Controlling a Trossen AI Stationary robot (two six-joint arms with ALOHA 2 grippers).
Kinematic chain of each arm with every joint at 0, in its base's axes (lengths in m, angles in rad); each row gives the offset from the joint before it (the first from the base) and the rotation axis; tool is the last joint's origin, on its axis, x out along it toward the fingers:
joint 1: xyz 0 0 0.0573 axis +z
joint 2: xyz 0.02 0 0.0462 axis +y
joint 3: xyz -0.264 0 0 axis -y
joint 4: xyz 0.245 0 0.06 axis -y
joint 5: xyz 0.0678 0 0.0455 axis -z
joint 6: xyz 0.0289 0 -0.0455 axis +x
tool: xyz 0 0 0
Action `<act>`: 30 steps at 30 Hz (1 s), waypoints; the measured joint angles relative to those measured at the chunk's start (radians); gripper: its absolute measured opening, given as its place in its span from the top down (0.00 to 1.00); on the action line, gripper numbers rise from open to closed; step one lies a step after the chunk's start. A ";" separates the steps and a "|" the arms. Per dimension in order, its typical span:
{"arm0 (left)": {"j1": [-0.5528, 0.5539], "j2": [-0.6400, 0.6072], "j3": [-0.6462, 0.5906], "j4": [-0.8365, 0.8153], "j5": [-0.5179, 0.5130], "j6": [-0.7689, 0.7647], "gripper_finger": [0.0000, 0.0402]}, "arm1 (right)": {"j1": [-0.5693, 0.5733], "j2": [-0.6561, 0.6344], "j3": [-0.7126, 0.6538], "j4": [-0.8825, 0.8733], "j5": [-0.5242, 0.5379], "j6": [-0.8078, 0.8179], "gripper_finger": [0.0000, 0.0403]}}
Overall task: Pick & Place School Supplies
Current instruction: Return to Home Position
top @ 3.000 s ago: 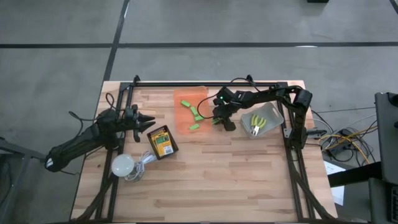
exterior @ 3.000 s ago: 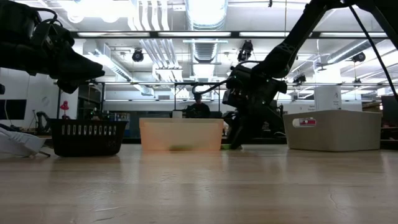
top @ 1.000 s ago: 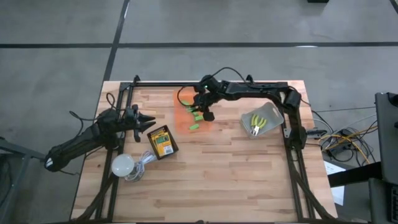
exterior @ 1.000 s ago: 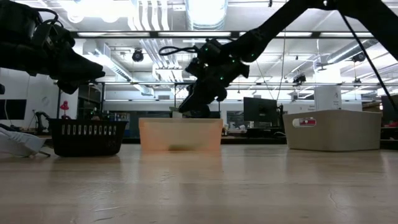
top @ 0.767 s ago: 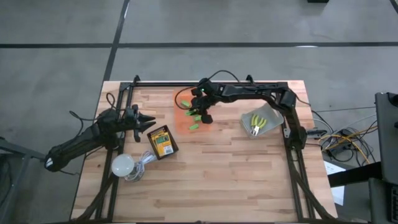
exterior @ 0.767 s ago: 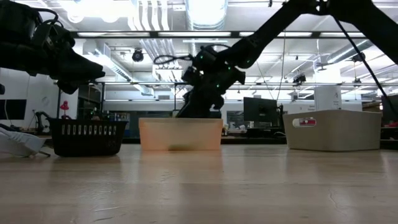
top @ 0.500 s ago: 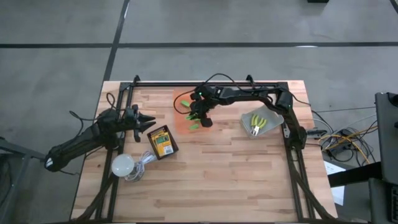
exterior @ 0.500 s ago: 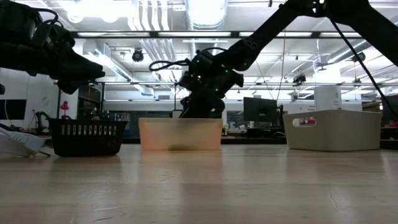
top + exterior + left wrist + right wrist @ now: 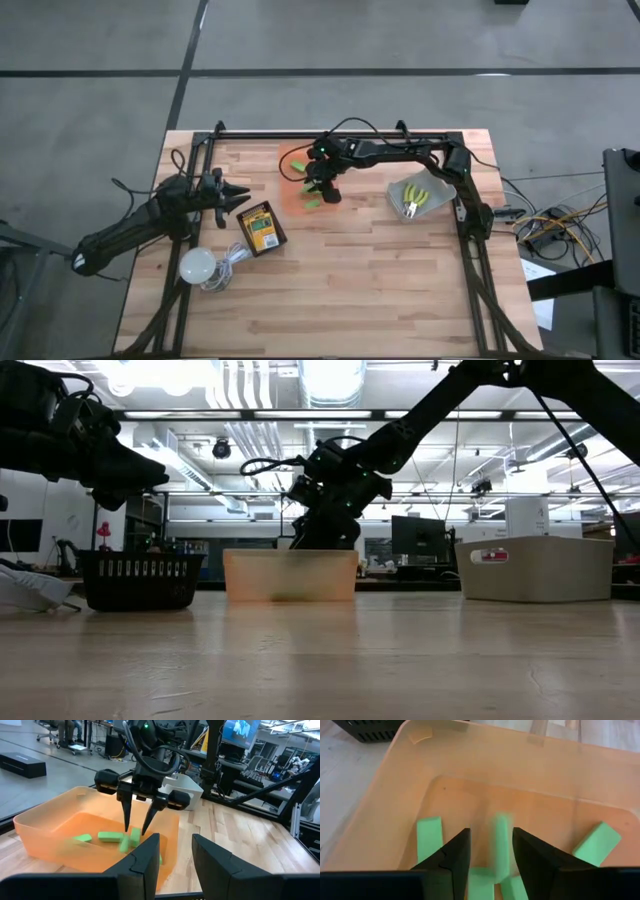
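Observation:
The orange translucent tray (image 9: 297, 160) holds several bright green blocks (image 9: 429, 837). My right gripper (image 9: 135, 827) hangs open over the tray, fingers pointing down. One blurred green block (image 9: 501, 845) shows just below its fingertips, apart from them. My left gripper (image 9: 243, 195) waits open near the table's left edge, touching nothing. A yellow-and-green crayon box (image 9: 262, 228) lies in a small black basket. A pair of yellow-handled pliers lies in a white bin.
The black basket (image 9: 140, 580) stands left of the tray (image 9: 290, 575), the white bin (image 9: 535, 568) to its right. A white bulb with its cord (image 9: 197, 264) lies near the table's left near corner. Bare wood fills the table's near half.
My right gripper has risen, moved left over the tray and shifted slightly toward the table's near edge, turning until its fingers point straight down into the tray. My left arm has kept still.

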 joint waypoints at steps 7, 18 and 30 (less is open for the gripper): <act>0.000 0.000 0.000 0.000 0.000 0.000 0.70 | 0.002 0.000 -0.002 0.000 -0.004 0.020 0.61; 0.000 0.000 0.000 0.000 0.000 0.000 0.70 | -0.033 -0.153 0.014 -0.011 0.000 0.063 0.64; 0.000 0.000 0.000 0.000 0.000 0.000 0.70 | -0.083 -0.447 0.011 -0.334 0.080 0.170 0.54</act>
